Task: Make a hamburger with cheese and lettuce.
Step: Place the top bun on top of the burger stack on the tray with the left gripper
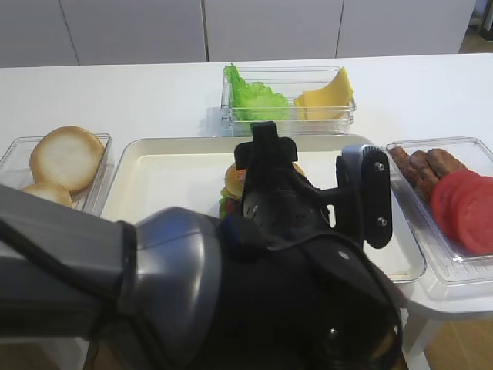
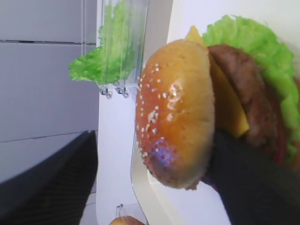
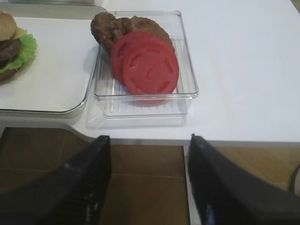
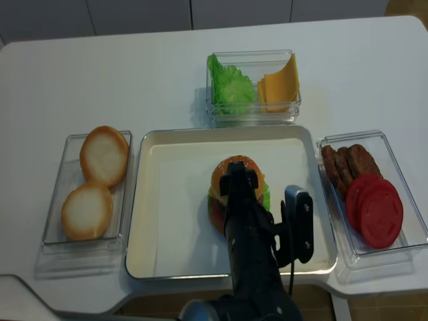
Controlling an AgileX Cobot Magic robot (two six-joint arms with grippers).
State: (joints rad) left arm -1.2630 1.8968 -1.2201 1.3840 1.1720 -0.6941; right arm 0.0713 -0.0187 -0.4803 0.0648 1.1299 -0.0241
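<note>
Jaws of the left gripper (image 2: 154, 178) spread wide around the hamburger (image 2: 187, 108) on the tray (image 4: 174, 167); right gripper (image 3: 147, 180) gapes empty off the table's front edge.

A white bench (image 4: 147, 73) carries a cream tray (image 4: 180, 167) at centre, a clear bun box (image 4: 50, 221) left, a greens-and-cheese box (image 4: 251, 117) behind, and a patty-and-tomato box (image 4: 401, 167) right.

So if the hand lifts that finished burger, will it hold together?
Probably not well: the hamburger is loose stacked layers, so it may slide apart. The glossy sesame bun looks slippery, and the cheese already pokes out sideways.
</note>
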